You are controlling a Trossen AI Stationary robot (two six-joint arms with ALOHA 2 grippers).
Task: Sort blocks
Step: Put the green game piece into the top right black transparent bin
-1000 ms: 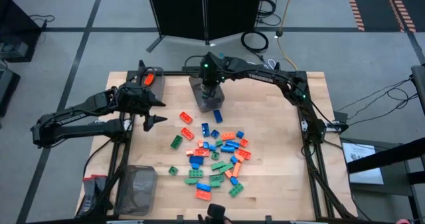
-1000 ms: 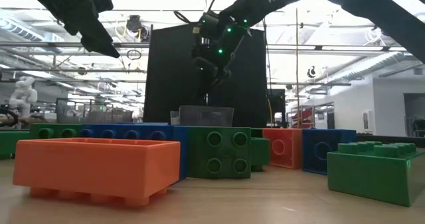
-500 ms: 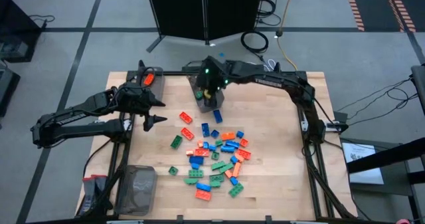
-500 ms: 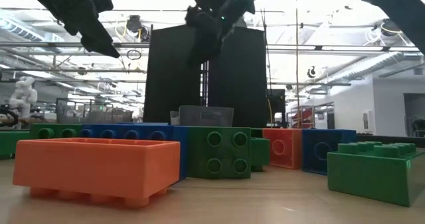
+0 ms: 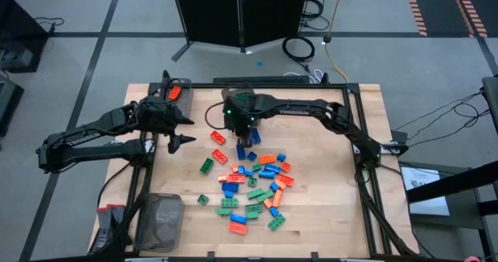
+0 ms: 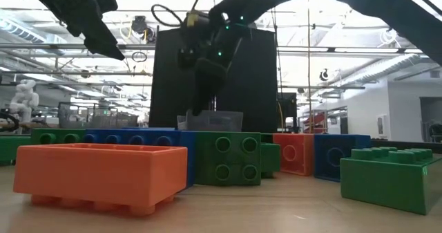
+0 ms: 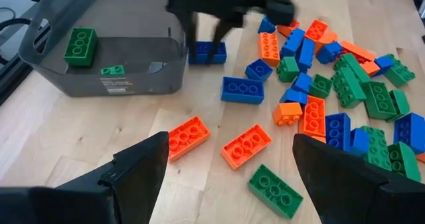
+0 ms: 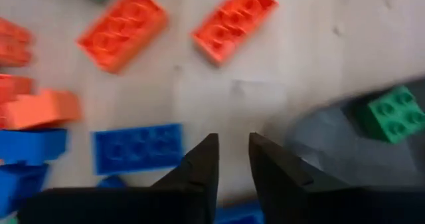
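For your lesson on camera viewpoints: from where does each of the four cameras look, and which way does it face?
High: overhead, slanting down; both arms, block pile.
Low: table height, level across big blocks; arms overhead.
Left wrist: past the left gripper towards the bin.
Right wrist: down past the right gripper.
Shared: both wrist views show the two orange bricks.

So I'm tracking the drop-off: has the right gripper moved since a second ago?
Yes. In the high view the right gripper has left its spot over the bin and now hangs beside it, nearer the blocks.
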